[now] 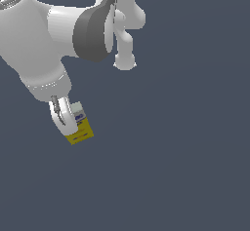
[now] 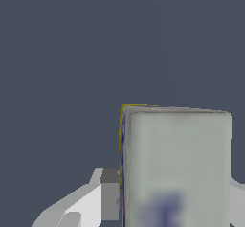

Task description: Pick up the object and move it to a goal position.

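carton [image 1: 79,126]: white top, yellow base with dark blue print; tilted, held between the fingers, seemingly off the floor
gripper [image 1: 71,119]: clenched on the carton's upper white part, yellow end sticking out below
wrist view: carton's white face [image 2: 175,166] in the lower right of the frame; one finger [image 2: 103,195] pressed against its side
why the high grip: leaves the base free, probably for setting down
goal: no marker visible
step: likely carrying to the goal
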Tool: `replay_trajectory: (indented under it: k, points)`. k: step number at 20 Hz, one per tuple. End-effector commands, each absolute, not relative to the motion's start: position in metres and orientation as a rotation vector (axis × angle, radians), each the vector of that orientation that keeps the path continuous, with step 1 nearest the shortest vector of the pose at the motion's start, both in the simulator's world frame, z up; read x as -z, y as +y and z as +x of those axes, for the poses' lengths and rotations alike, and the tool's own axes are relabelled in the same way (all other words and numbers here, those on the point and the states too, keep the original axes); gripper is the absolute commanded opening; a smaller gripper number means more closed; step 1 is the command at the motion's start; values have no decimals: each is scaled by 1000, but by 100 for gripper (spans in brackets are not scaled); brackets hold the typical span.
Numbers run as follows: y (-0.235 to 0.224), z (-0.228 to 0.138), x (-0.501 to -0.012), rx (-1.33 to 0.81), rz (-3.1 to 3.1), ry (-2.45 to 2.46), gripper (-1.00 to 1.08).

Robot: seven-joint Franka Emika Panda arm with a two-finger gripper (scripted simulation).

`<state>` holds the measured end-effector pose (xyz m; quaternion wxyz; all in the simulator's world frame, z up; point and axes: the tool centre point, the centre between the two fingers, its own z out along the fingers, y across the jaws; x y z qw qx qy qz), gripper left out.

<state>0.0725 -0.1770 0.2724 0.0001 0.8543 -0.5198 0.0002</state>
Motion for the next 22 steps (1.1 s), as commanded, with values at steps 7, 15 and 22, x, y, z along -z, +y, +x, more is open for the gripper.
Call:
replay_trajectory:
  k: [7, 15, 22]
  points:
    - [-206, 93, -287, 0, 2684, -1632, -100]
    - [-219, 103, -294, 0, 2684, -1633, -100]
    - [-221, 105, -296, 0, 2684, -1633, -100]
